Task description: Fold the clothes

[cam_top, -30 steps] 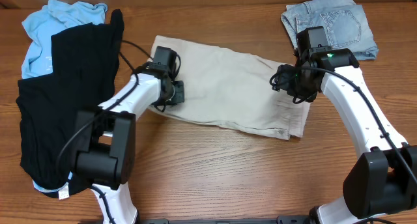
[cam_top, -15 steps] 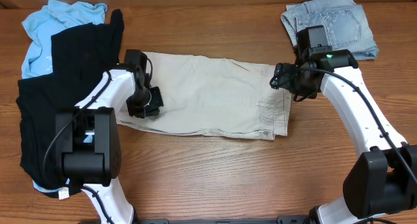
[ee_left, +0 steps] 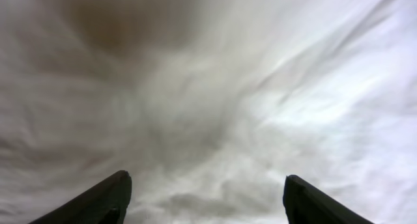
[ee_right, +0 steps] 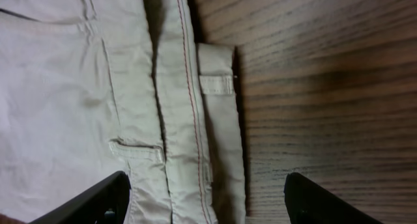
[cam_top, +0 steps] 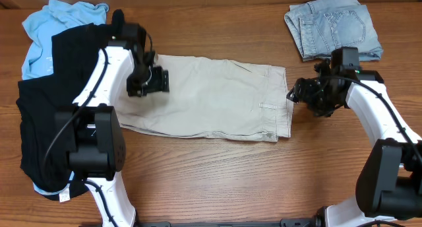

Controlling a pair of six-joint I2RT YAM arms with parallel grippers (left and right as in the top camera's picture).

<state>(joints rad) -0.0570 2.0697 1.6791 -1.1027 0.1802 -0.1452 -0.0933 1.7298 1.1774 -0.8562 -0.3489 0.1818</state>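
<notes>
Well, the left wrist view was mostly blur: pale cloth filled it, with no seams I could make out. Black garment [cam_top: 59,101] covered most of the light-blue shirt [cam_top: 49,22] and was partly hidden by the left arm. Shorts [cam_top: 211,101] lay flat mid-table [cam_top: 217,181], bare wood in front, folded jeans [cam_top: 336,26] at the far right corner. Left gripper [cam_top: 153,82] hung over the shorts' left end, fingers [ee_left: 98,201] wide, nothing between. Right gripper [cam_top: 295,94] sat at the waistband [ee_right: 189,87] edge, fingers wide too, holding nothing.
</notes>
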